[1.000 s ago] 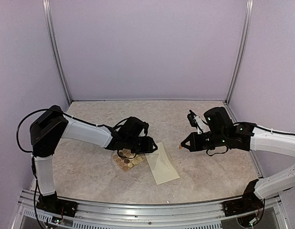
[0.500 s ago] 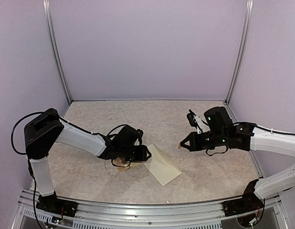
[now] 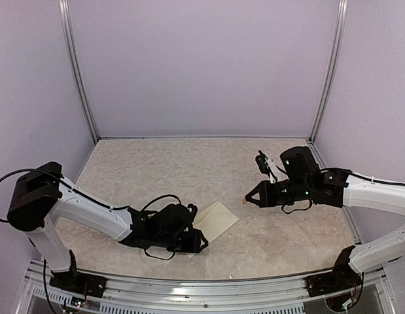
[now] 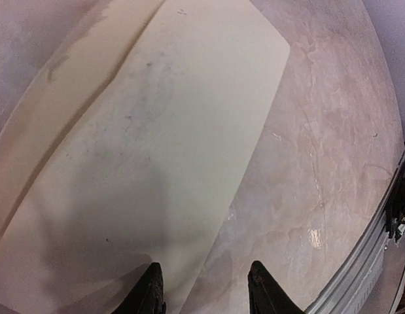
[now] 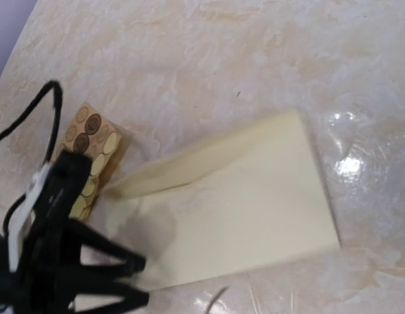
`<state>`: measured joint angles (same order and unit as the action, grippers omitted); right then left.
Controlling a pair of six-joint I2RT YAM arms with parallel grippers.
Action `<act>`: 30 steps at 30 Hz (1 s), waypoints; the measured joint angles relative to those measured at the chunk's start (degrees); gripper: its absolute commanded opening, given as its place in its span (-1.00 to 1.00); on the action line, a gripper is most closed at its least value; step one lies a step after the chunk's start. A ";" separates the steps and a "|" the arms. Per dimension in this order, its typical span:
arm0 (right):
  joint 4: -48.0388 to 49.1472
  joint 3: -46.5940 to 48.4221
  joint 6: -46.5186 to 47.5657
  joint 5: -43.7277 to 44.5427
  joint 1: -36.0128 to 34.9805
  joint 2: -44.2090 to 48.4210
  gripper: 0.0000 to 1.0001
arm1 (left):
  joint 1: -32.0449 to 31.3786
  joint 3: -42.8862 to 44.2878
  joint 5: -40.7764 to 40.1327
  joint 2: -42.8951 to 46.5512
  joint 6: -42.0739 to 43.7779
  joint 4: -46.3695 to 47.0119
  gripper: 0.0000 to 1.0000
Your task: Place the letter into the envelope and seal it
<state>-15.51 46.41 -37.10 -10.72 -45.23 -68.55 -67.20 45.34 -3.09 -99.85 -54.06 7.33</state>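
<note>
The left arm has swung low toward the table's (image 3: 156, 167) near edge. A second ago it was further back, over the sticker card. The left gripper (image 4: 205, 292) now sits at a corner of the plain cream rectangular paper envelope (image 3: 217, 220). Its two black fingers (image 4: 152, 291) are spread, one over the paper and one over bare marbled surface, with the envelope's edge running between them. They are not pinching it.

The envelope has turned and slid a little since then. It used to point off toward the near right corner. Now it lies at more of a diamond angle, in the near half of the table and about midway between the left and right edges.

The tan card of round stickers (image 5: 91, 140) lies just beside the envelope on the left arm's side. From above the arm now hides it, though it showed a second ago. The marks on the stickers are too small to read.

The right gripper (image 3: 250, 198) has not moved. It hangs off the envelope's right-hand side with its fingers pressed together, and at their tip is a tiny tan speck (image 3: 245, 201) too small to name.
</note>
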 measured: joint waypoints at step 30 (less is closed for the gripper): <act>1.70 0.20 2.84 -5.14 -0.17 -4.15 -1.00 | 10.49 1.53 -7.93 11.23 4.13 -11.32 -0.65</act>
<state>-13.80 46.61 -34.26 -15.86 -45.41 -72.71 -56.71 46.87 -11.03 -88.62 -49.93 -3.99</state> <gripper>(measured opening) 0.003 0.190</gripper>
